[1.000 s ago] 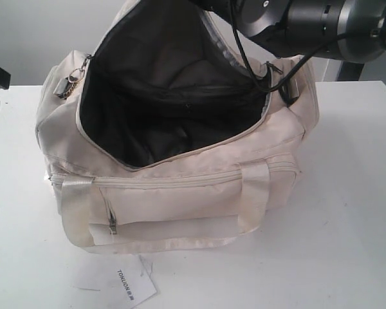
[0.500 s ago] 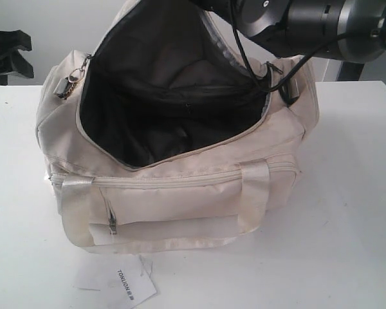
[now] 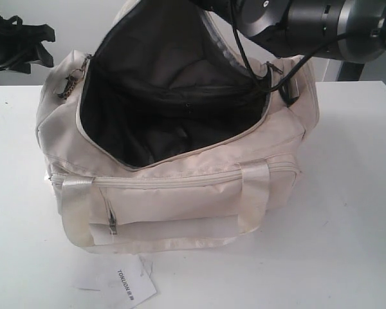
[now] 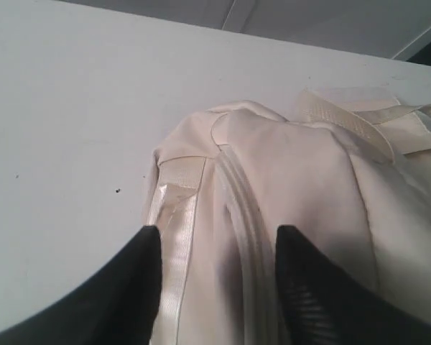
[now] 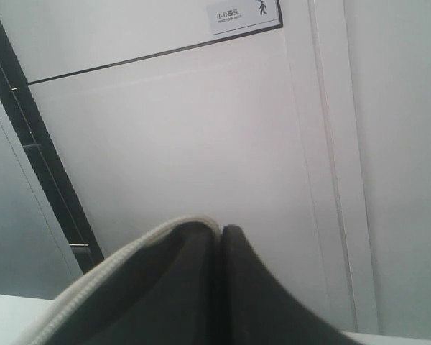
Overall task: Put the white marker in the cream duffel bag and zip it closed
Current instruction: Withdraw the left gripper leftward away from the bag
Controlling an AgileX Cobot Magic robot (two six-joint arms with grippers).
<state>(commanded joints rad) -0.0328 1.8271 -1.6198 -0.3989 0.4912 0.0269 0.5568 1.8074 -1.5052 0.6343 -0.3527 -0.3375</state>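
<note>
Exterior view: the bag (image 3: 180, 193) sits on the table (image 3: 354, 225), its flap (image 3: 161, 45) lifted by the right arm (image 3: 309, 22), I judge to hold the mouth open for the marker, which shows nowhere; a paper tag (image 3: 125, 283) lies on the near side, out of the way. Left wrist view: the left jaws stand wide and empty near the bag's left end. Right wrist view: the right jaws are pinched shut on the flap's zip edge, leaving the opening unobstructed.
</note>
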